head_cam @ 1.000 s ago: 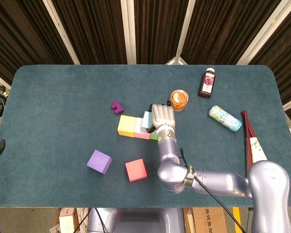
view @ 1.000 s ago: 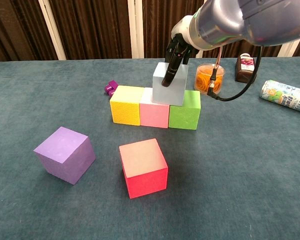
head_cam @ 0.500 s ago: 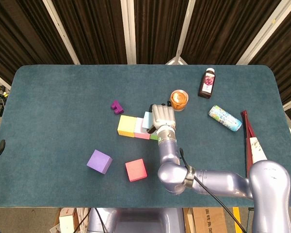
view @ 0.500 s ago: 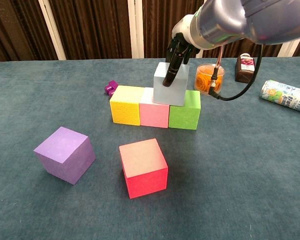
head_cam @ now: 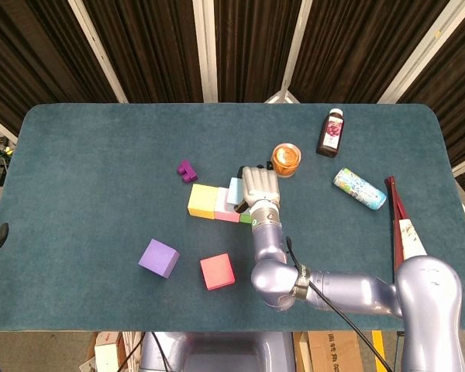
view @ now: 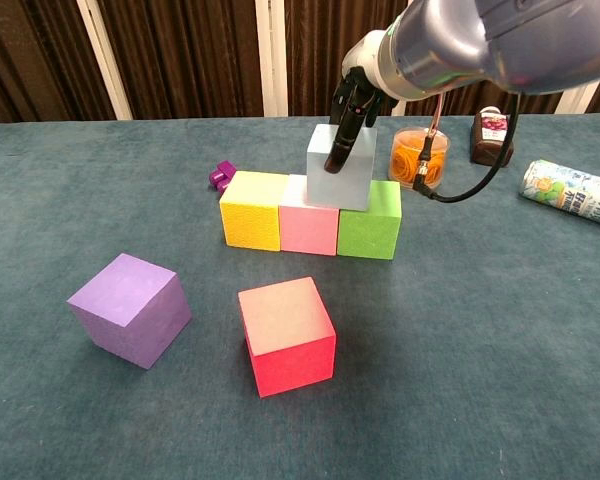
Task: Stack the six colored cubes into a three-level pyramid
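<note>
Fingers: dark fingers [view: 343,140] of the right hand [view: 358,100] reach down over the front face of the pale blue cube [view: 340,170]; rear contact hidden, so a full pinch cannot be confirmed, but the hand reads as holding the cube from above.
Pale blue cube: sits on the second level, straddling the seam between the pink cube [view: 309,222] and the green cube [view: 370,224]; looks flat, front face about flush with the row.
Base row: yellow cube [view: 253,212], pink, green, side by side and touching, on the teal bench [view: 500,330].
Loose cubes: purple cube [view: 130,308] and red cube [view: 286,335] lie near the front, apart from each other and from the row.
Handling (judgement): cubes look light, rigid, matte, probably foam; low slip risk. Best taken on two opposite side faces from above, so the bottom face lands flat.
Right arm: in the head view the forearm runs from the near edge up to the stack, hand [head_cam: 260,186] palm down over it.
Left hand: partly in view at the left edge of the head view.
Clutter: small purple block [head_cam: 187,170], orange cup [head_cam: 287,159], dark bottle [head_cam: 331,132], patterned can [head_cam: 359,188] behind.
</note>
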